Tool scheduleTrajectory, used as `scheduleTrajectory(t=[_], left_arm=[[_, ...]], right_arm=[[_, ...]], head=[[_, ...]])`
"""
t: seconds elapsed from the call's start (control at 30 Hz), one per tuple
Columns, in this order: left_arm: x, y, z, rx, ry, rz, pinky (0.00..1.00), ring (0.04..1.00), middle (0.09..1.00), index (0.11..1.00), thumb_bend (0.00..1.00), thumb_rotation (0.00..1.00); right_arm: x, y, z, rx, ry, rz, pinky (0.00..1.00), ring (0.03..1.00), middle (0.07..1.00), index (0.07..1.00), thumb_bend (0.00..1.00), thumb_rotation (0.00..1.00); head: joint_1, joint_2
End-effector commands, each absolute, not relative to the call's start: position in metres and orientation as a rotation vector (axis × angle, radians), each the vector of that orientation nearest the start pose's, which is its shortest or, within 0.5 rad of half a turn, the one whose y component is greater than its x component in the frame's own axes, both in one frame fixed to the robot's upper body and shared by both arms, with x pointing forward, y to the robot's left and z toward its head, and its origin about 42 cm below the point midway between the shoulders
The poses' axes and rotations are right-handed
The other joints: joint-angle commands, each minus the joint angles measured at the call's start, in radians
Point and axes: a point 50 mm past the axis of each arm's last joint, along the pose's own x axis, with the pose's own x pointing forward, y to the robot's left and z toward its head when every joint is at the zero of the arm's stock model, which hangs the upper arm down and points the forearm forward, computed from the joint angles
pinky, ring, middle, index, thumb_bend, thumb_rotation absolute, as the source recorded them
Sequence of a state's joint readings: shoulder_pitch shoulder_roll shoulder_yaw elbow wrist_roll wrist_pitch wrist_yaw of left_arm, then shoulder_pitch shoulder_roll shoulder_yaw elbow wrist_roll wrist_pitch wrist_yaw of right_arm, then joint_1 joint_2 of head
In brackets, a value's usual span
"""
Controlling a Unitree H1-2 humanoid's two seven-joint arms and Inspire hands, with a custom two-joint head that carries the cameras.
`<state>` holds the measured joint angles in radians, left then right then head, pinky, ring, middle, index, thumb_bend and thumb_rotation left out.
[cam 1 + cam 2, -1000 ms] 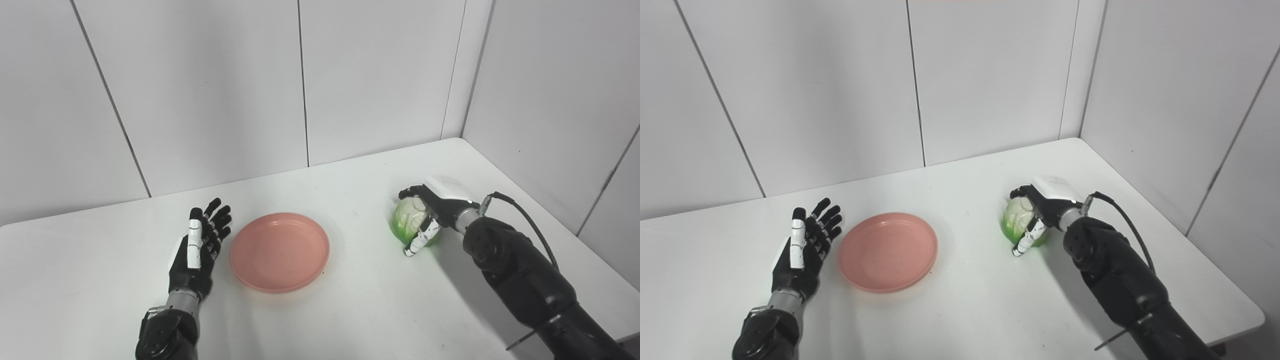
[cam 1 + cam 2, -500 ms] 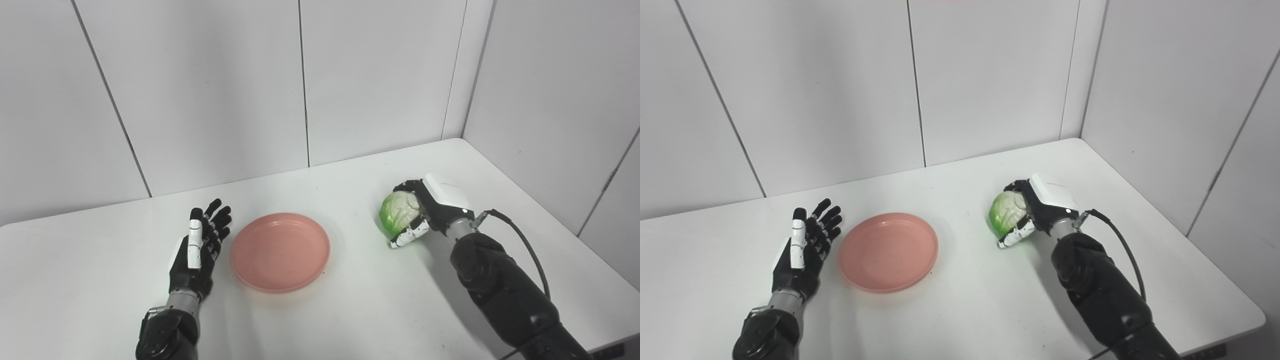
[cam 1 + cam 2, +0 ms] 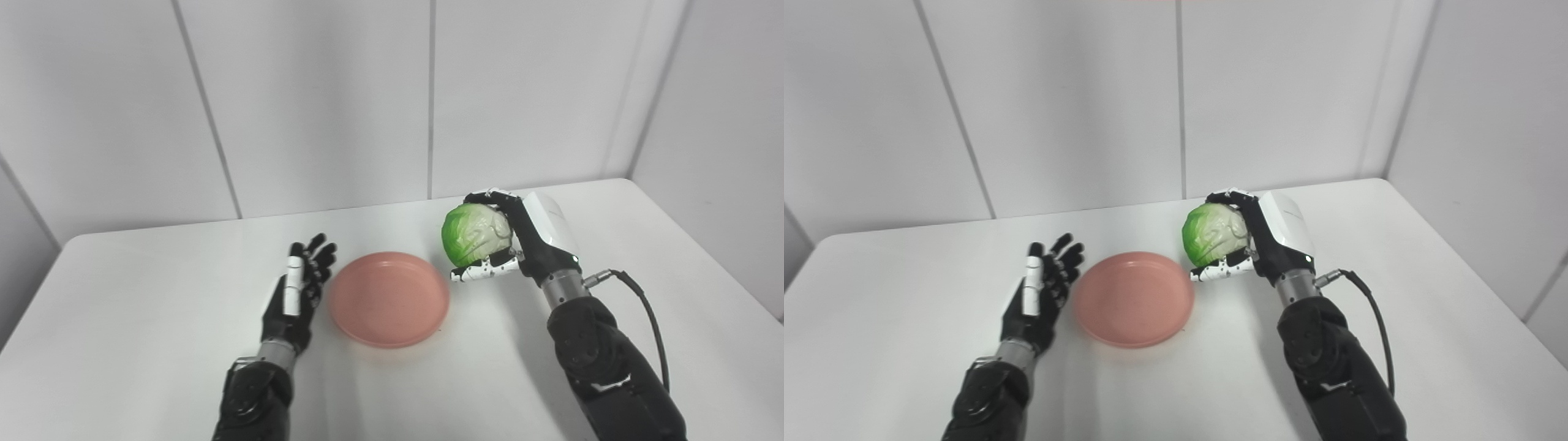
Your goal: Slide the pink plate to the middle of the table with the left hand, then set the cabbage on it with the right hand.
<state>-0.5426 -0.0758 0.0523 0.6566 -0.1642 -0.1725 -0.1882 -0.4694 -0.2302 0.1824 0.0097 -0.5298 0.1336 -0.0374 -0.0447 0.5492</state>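
Observation:
The pink plate (image 3: 389,299) lies empty on the white table (image 3: 122,318), near its middle. My left hand (image 3: 295,299) is open, fingers spread, resting just left of the plate's rim without holding it. My right hand (image 3: 531,242) is shut on the green cabbage (image 3: 474,236) and holds it in the air, just right of and above the plate's right edge. The same scene shows in the right eye view, with the plate (image 3: 1133,298), the cabbage (image 3: 1214,235), the left hand (image 3: 1038,299) and the right hand (image 3: 1274,240).
White wall panels stand behind the table and along its right side. A black cable (image 3: 643,312) runs from my right wrist. The table's left edge (image 3: 37,294) and right edge (image 3: 735,269) are in view.
My right hand has lifted the cabbage off the table and carried it left toward the plate. The camera has turned left, shifting the whole picture. The left hand and the plate have stayed put.

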Motion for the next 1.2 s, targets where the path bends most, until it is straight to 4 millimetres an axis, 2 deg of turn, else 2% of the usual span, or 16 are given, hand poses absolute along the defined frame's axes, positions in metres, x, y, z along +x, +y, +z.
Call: scheduleTrajectory(t=[0.0,0.07,0.1,0.23,0.3,0.37,0.47,0.6,0.73,0.8,0.83,0.87,0.97,1.03,1.07,1.17], left_arm=[[0.435,0.119,0.114,-0.216,-0.044,-0.280,1.00,0.939,0.904,0.894,0.80,1.00],[0.436,0.117,0.114,-0.205,-0.050,-0.268,1.00,0.941,0.906,0.895,0.81,1.00],[0.436,0.117,0.114,-0.196,-0.054,-0.260,1.00,0.939,0.906,0.894,0.81,1.00],[0.436,0.117,0.115,-0.176,-0.056,-0.254,1.00,0.952,0.917,0.904,0.82,1.00],[0.436,0.118,0.115,-0.174,-0.055,-0.251,1.00,0.958,0.923,0.910,0.82,1.00],[0.436,0.118,0.114,-0.174,-0.056,-0.249,1.00,0.961,0.927,0.913,0.82,1.00],[0.436,0.117,0.115,-0.188,-0.063,-0.251,0.97,0.955,0.931,0.921,0.80,1.00],[0.436,0.117,0.114,-0.195,-0.063,-0.257,0.93,0.945,0.933,0.922,0.79,1.00],[0.437,0.118,0.114,-0.195,-0.070,-0.252,0.92,0.936,0.928,0.915,0.80,1.00],[0.437,0.118,0.114,-0.195,-0.071,-0.252,0.90,0.928,0.923,0.911,0.80,1.00],[0.437,0.118,0.114,-0.195,-0.071,-0.253,0.90,0.925,0.922,0.909,0.80,1.00],[0.438,0.119,0.114,-0.195,-0.071,-0.256,0.90,0.922,0.920,0.908,0.80,1.00],[0.438,0.119,0.114,-0.188,-0.071,-0.260,0.92,0.923,0.919,0.909,0.80,1.00],[0.437,0.119,0.115,-0.180,-0.071,-0.261,0.92,0.924,0.920,0.911,0.80,1.00],[0.438,0.119,0.115,-0.180,-0.068,-0.262,0.93,0.928,0.922,0.913,0.80,1.00],[0.437,0.118,0.116,-0.184,-0.057,-0.266,0.93,0.937,0.933,0.920,0.81,1.00]], right_arm=[[0.420,-0.181,0.270,-0.765,-0.515,0.085,0.46,0.480,0.525,0.428,0.51,0.00],[0.425,-0.165,0.266,-0.749,-0.516,0.130,0.46,0.485,0.523,0.427,0.51,0.00],[0.428,-0.157,0.263,-0.751,-0.511,0.147,0.43,0.467,0.528,0.433,0.51,0.00],[0.438,-0.135,0.251,-0.792,-0.475,0.212,0.39,0.444,0.533,0.442,0.51,0.00],[0.443,-0.127,0.243,-0.830,-0.468,0.235,0.33,0.415,0.528,0.461,0.51,0.00],[0.446,-0.124,0.238,-0.854,-0.466,0.251,0.25,0.440,0.502,0.472,0.52,0.00],[0.453,-0.120,0.228,-0.920,-0.452,0.277,0.27,0.401,0.510,0.488,0.51,0.00],[0.460,-0.122,0.216,-0.986,-0.453,0.299,0.25,0.369,0.470,0.514,0.51,0.00],[0.461,-0.126,0.211,-1.033,-0.441,0.313,0.32,0.386,0.477,0.533,0.51,0.00],[0.460,-0.128,0.209,-1.070,-0.438,0.316,0.41,0.421,0.510,0.516,0.51,0.00],[0.460,-0.129,0.208,-1.089,-0.435,0.314,0.46,0.513,0.515,0.498,0.52,0.00],[0.459,-0.131,0.208,-1.112,-0.438,0.311,0.53,0.620,0.648,0.497,0.51,0.09],[0.458,-0.135,0.210,-1.161,-0.455,0.295,0.64,0.730,0.753,0.498,0.51,0.14],[0.457,-0.139,0.214,-1.183,-0.478,0.273,0.67,0.758,0.776,0.498,0.51,0.14],[0.456,-0.140,0.216,-1.190,-0.488,0.265,0.73,0.797,0.801,0.656,0.61,0.22],[0.453,-0.143,0.221,-1.177,-0.491,0.269,0.88,0.890,0.874,0.805,0.67,0.37]], head=[[0.005,0.001],[0.022,0.003],[0.029,0.006],[0.048,0.013],[0.051,0.015],[0.051,0.015],[0.047,0.022],[0.038,0.027],[0.029,0.033],[0.026,0.035],[0.026,0.036],[0.027,0.037],[0.026,0.041],[0.025,0.043],[0.025,0.043],[0.020,0.046]])
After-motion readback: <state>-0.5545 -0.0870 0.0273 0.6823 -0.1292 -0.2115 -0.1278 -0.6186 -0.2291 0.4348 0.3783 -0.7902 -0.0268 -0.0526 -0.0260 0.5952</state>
